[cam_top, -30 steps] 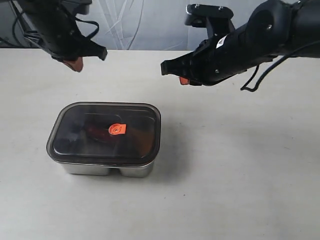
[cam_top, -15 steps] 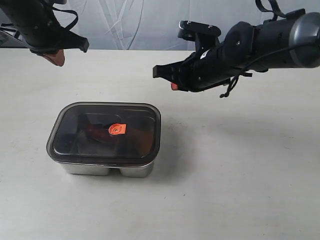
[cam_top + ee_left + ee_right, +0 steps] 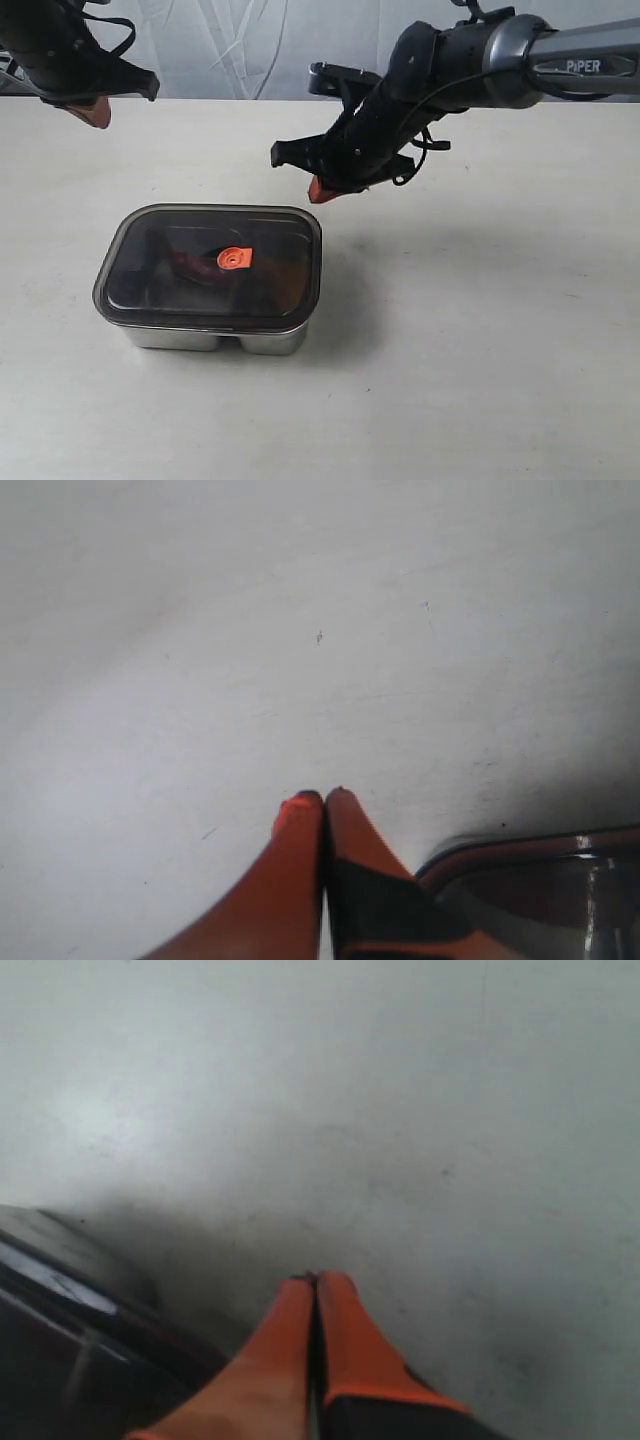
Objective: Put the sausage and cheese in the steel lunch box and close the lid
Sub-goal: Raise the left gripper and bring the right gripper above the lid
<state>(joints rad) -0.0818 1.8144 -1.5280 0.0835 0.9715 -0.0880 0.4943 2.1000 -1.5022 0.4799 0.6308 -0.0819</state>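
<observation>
The steel lunch box [image 3: 210, 338] stands left of the table's middle with the dark translucent lid [image 3: 140, 250] lying flat on top, orange valve tab [image 3: 234, 259] at its centre. Through the lid a dark-red curved shape, the sausage [image 3: 190, 263], shows faintly; the cheese is not discernible. My left gripper [image 3: 92, 113] hangs shut and empty above the table at the far left, well behind the box [image 3: 560, 880]. My right gripper [image 3: 320, 189] is shut and empty, hovering just behind the box's far right corner [image 3: 60, 1290]. Both pairs of orange fingers [image 3: 322, 798] [image 3: 316, 1280] press together.
A pale curtain backs the table's far edge. The right arm [image 3: 480, 60] stretches across from the upper right over the table. Bare tabletop [image 3: 480, 330] lies right of and in front of the box.
The right gripper has swung left and lower, toward the box's far right corner. The left gripper has drawn back to the far left. The box and lid have not moved.
</observation>
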